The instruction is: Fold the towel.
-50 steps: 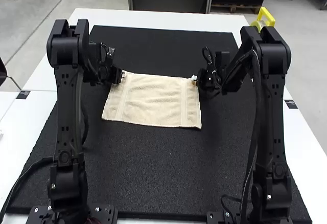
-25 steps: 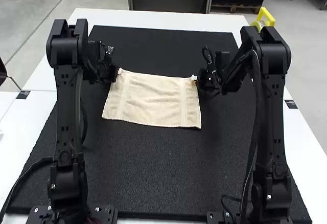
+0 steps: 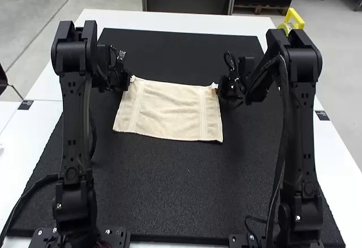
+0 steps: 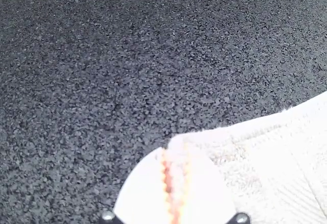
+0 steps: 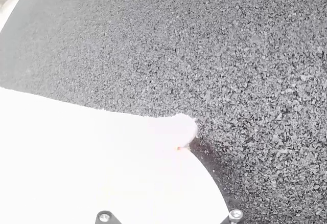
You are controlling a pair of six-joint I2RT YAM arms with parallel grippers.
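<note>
High view: cream towel laid out unfolded on the black mat, between the left arm and the right arm; soft wrinkles noted across its middle, a woven band noted near each short end. Mat carried by the white table. Far left corner held at the left end effector, far right corner at the right end effector, where the cloth is bunched slightly. Left wrist view: towel corner pinched between the ribbed orange pads of the left end effector, white fingers brought together on it; the towel's edge is seen running away over the speckled mat. Right wrist view: a small rounded tuft of the corner is gripped at the tips of the right end effector; finger outlines are partly lost against the white cloth.
</note>
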